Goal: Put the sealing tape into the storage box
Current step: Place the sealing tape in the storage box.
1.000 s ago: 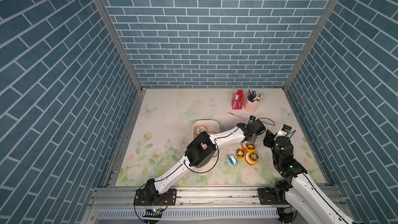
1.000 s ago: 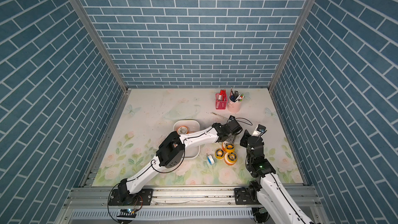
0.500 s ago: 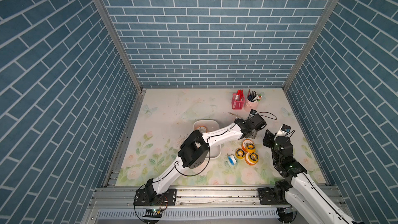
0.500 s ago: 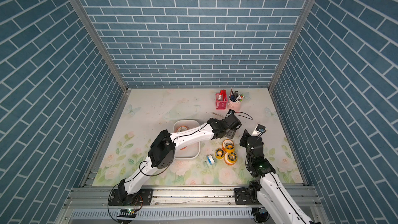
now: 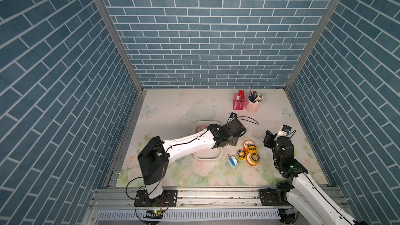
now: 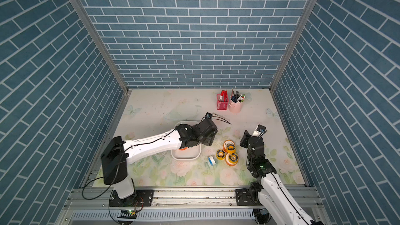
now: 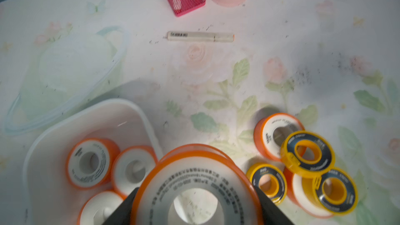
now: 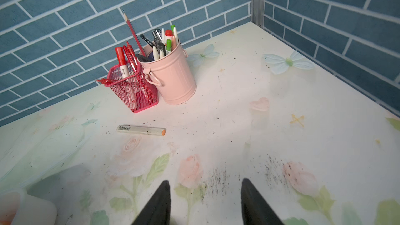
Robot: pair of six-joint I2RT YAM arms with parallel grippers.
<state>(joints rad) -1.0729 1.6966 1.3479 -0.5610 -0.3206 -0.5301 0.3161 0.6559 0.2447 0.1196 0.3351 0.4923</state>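
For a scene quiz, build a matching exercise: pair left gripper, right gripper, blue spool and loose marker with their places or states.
1 left gripper
2 right gripper
3 blue spool
4 loose marker

A lies near the red mesh basket
B open, empty
C shut on an orange spool
D between the storage box and a yellow spool

Pairs: 1-C, 2-B, 3-D, 4-A

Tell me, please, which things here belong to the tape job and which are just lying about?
Job: storage box; spools inside it; orange spool in the left hand; loose spools beside the box; blue spool.
Lying about: red mesh basket; pink pen cup; loose marker.
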